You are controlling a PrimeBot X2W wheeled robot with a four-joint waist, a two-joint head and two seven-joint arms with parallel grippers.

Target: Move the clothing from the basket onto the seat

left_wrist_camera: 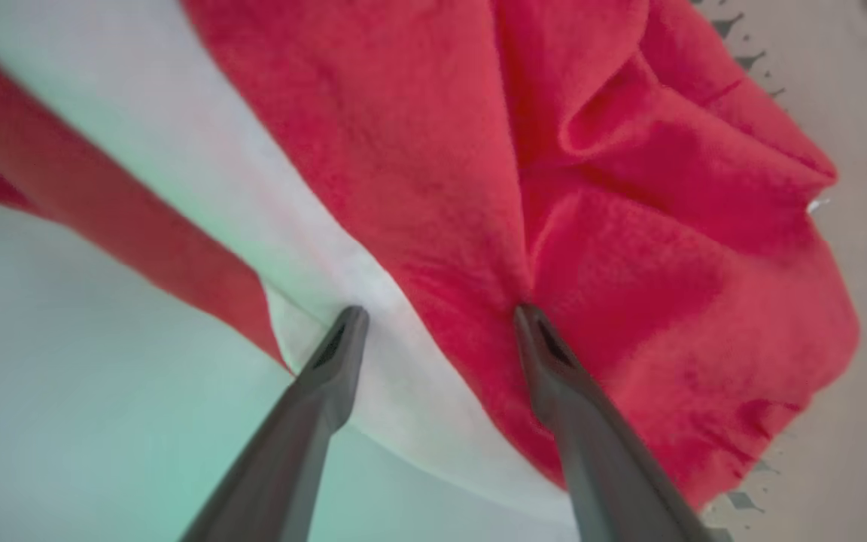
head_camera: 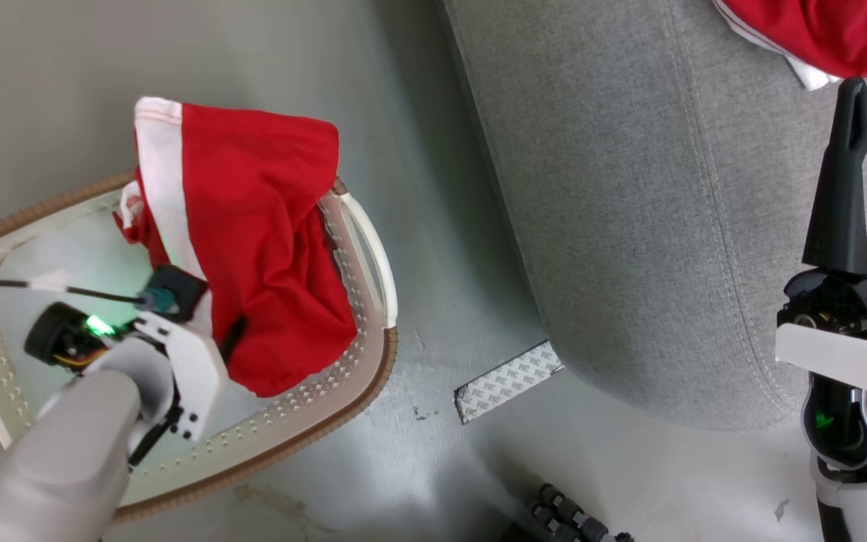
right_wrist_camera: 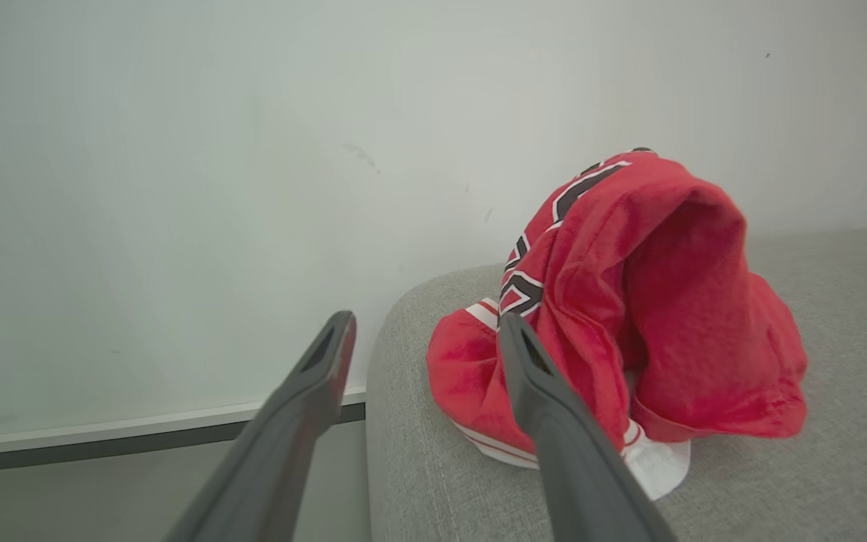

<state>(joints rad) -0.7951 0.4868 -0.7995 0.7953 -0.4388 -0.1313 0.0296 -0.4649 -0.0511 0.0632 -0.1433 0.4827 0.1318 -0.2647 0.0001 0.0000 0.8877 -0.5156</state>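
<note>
Pale grey forearm (head_camera: 65, 452), long dark fingers (head_camera: 844, 181).

basket (head_camera: 387, 360): opening half covered by red garment (head_camera: 260, 248) | floor gap (head_camera: 433, 248) beside seat (head_camera: 629, 226): found unobstructed | seat corner: occupied by jersey (right_wrist_camera: 614, 286)

Our left forearm (head_camera: 65, 444) angles in from the lower left, and the left gripper (left_wrist_camera: 437, 316) has its fingers spread wide. Our right gripper (right_wrist_camera: 426, 324) points straight ahead, fingers parted too.

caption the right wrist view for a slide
Open right claw facing a crumpled red jersey with black numbers on the grey fabric sofa
</note>
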